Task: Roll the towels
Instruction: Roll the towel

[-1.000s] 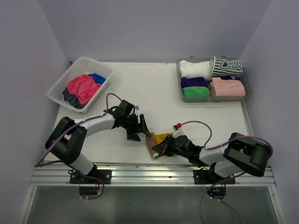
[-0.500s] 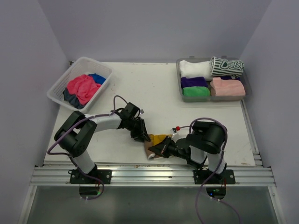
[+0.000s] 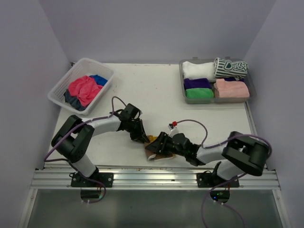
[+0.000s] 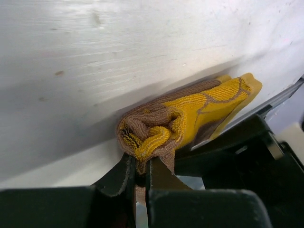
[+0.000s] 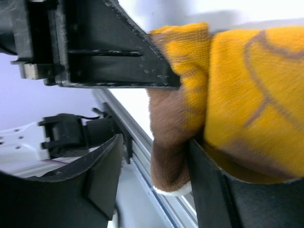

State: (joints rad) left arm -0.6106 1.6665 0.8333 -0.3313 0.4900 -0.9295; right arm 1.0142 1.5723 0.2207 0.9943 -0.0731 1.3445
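A yellow-and-brown towel (image 3: 153, 148) lies bunched into a loose roll near the table's front edge, between the two arms. My left gripper (image 3: 142, 138) is shut, pinching a fold at the roll's end (image 4: 142, 142). My right gripper (image 3: 159, 145) stands open around the other side. In the right wrist view one of its fingers (image 5: 209, 190) rests against the towel (image 5: 247, 95), while the other is well apart from it. Rolled towels, including a striped one (image 3: 230, 68), lie in the grey tray (image 3: 214, 100). Loose pink (image 3: 81, 89) and blue (image 3: 99, 79) towels fill the basket (image 3: 98, 93).
The white lattice basket stands at the back left and the grey tray at the back right. A metal rail (image 3: 152, 173) runs along the table's front edge just in front of the towel. Both arms crowd the front middle, with their grippers nearly touching.
My left gripper has shut on the towel's end. My right gripper, shut on the towel a moment ago, has opened and shifted left along it.
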